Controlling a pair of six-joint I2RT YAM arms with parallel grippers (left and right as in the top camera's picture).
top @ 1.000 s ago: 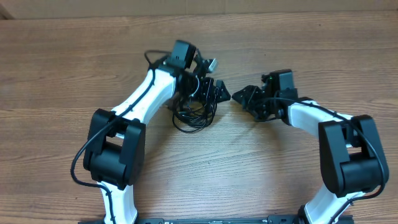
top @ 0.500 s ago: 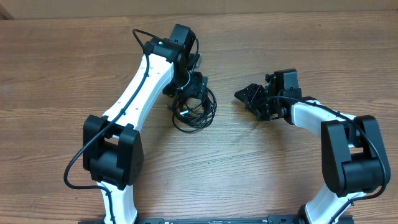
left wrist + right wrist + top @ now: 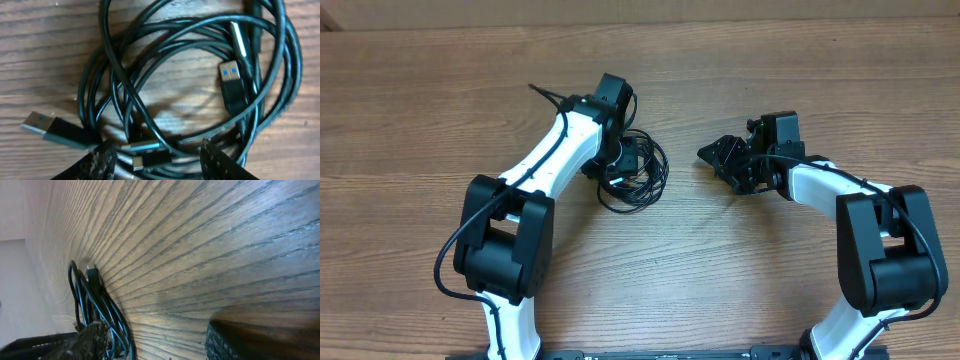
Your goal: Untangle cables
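The cables [image 3: 642, 178] lie as one tangled bunch of thin black loops on the wooden table, left of centre. My left gripper [image 3: 621, 160] hangs directly over the bunch. In the left wrist view the cables [image 3: 165, 75] fill the frame, with a blue-tongued USB plug [image 3: 232, 82] and another plug [image 3: 47, 127] showing. The left gripper [image 3: 157, 161] is open, its fingers straddling several strands and a small plug. My right gripper [image 3: 717, 165] stands open to the right of the bunch, apart from it. In the right wrist view the right gripper [image 3: 155, 340] holds nothing and the cables [image 3: 95, 307] lie beyond its left finger.
The wooden table [image 3: 770, 60] stretches bare behind and in front of the arms. A thicker black wire [image 3: 545, 95] arcs off the left arm's wrist. The right arm's elbow [image 3: 885, 250] sits at the near right.
My left gripper has moved left and down onto the bunch, and its jaws have narrowed. The right gripper has shifted slightly and stays open.
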